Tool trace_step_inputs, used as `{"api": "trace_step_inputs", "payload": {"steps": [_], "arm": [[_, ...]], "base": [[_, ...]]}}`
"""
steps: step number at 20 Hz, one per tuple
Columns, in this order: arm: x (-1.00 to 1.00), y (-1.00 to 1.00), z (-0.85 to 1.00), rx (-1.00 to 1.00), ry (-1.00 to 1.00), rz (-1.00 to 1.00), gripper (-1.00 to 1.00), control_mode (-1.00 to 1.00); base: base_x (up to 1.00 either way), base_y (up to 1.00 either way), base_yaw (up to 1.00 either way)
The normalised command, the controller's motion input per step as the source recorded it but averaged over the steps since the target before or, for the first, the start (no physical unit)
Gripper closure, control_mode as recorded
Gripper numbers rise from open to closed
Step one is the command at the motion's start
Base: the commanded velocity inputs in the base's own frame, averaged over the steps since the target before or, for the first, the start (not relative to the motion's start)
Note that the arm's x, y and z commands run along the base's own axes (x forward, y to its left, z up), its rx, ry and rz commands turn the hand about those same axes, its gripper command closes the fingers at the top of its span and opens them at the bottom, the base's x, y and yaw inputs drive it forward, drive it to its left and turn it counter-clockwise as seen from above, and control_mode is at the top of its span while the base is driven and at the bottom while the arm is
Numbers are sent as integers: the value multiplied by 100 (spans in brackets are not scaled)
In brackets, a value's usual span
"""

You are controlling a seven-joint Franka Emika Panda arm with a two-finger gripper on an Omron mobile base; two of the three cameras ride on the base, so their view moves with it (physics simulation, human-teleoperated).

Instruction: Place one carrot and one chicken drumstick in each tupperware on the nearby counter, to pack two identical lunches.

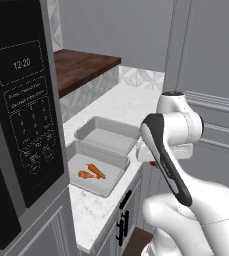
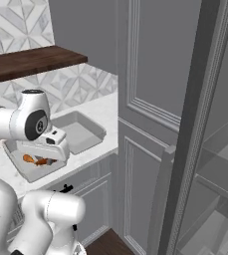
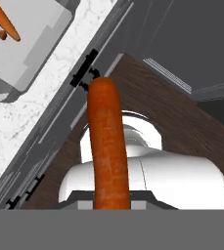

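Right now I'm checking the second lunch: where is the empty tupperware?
The empty tupperware sits on the white counter, beside the tray holding food, on its far side.

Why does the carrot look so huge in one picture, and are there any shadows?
In the hand view the held carrot sits right against the camera, so it looms large. In the left base view the nearer tupperware has soft shading inside its rim; its carrot looks small and slightly fuzzy. No glare anywhere.
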Motion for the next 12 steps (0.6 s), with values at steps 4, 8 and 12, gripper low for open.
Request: {"api": "trace_step_inputs", "payload": {"steps": [4, 8, 12], "arm": [[36, 0, 1, 0, -14, 7, 100, -100], [74, 0, 1, 0, -28, 17, 100, -100], [100, 0, 0, 0, -11, 17, 100, -100]], "base": [[0, 0, 0], [0, 0, 0], [0, 0, 0]]}}
